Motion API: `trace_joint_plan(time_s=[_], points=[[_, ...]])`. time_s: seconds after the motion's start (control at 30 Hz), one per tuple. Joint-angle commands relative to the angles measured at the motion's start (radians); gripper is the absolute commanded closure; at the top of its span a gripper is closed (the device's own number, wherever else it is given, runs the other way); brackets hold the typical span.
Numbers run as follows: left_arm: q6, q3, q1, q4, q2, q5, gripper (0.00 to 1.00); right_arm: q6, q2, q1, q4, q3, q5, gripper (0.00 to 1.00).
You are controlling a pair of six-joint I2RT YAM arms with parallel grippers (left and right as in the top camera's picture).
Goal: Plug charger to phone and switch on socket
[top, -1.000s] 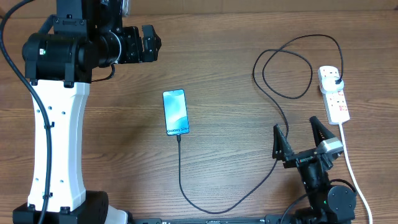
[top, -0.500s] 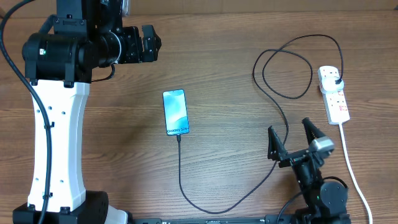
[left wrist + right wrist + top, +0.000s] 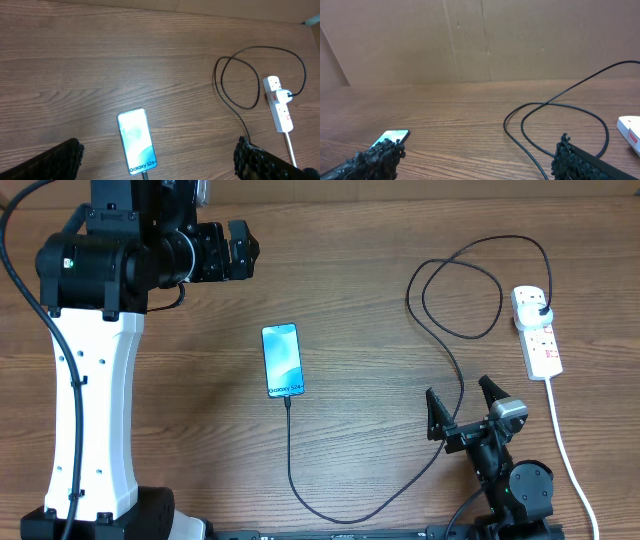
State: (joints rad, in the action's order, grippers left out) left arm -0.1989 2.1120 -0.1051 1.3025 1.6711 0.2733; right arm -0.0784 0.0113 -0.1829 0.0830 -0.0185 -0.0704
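The phone (image 3: pixel 282 360) lies flat mid-table, screen lit light blue; it also shows in the left wrist view (image 3: pixel 136 141) and the right wrist view (image 3: pixel 392 136). The charger cable (image 3: pixel 445 330) has its tip in the phone's near end, runs along the front, loops, and ends in a white plug seated in the socket (image 3: pixel 538 332), a white power strip at the right, also in the left wrist view (image 3: pixel 279 104). My left gripper (image 3: pixel 238 250) is open and empty, raised at the far left. My right gripper (image 3: pixel 463 405) is open and empty, low at the front right beside the cable.
The strip's thick white cord (image 3: pixel 570 470) runs toward the front right edge past my right arm. The left arm's white column (image 3: pixel 90 410) stands at the left. A brown cardboard wall (image 3: pixel 470 40) backs the table.
My right gripper has drawn back toward the front edge and to the left, away from the power strip. The left arm, phone and cable have not moved.
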Motion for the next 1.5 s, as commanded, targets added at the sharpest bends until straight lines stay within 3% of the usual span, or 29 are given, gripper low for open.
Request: trace_joint_plan(time_s=[0.0, 1.1, 1.27, 1.47], points=[[0.012, 0.01, 0.0, 0.0, -0.004, 0.008, 0.0, -0.002, -0.008, 0.004, -0.003, 0.011, 0.001, 0.0], [0.011, -0.022, 0.0, 0.054, -0.062, 0.008, 0.0, -0.002, -0.008, 0.004, -0.003, 0.011, 0.001, 0.0], [0.012, -0.154, 0.002, -0.022, -0.151, 0.004, 0.0, -0.002, -0.008, 0.004, -0.003, 0.011, 0.001, 0.0], [0.012, -0.478, 0.029, -0.201, -0.341, 0.005, 0.0, -0.002, -0.008, 0.004, -0.003, 0.011, 0.001, 0.0]])
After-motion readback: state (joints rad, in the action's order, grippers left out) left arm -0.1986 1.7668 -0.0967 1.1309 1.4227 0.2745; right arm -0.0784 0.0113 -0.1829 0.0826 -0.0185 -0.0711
